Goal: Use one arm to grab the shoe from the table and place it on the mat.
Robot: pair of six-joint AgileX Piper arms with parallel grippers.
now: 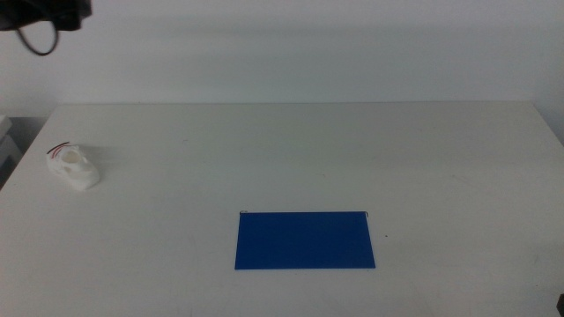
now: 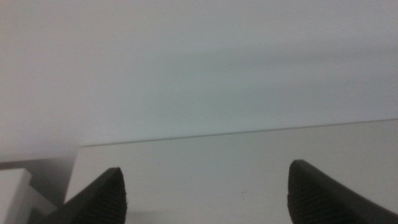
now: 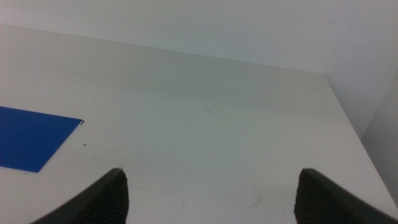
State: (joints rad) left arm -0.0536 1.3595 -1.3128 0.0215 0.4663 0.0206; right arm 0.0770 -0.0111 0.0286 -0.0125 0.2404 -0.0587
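Observation:
The small white shoe [image 1: 74, 166], with red and black at its heel, lies on the white table [image 1: 308, 150] near the left edge. The dark blue mat [image 1: 305, 239] lies flat at the front middle; its corner also shows in the right wrist view [image 3: 31, 140]. A black part of the left arm [image 1: 55, 12] with a cable loop shows in the top left corner, far above and behind the shoe. My left gripper [image 2: 207, 180] is open and empty, facing the table's far edge and the wall. My right gripper [image 3: 212, 180] is open and empty, over the table to the right of the mat.
A white wall [image 1: 308, 44] rises behind the table. A pale object [image 1: 7, 145] stands just off the table's left edge. The table's right edge [image 3: 348, 118] shows in the right wrist view.

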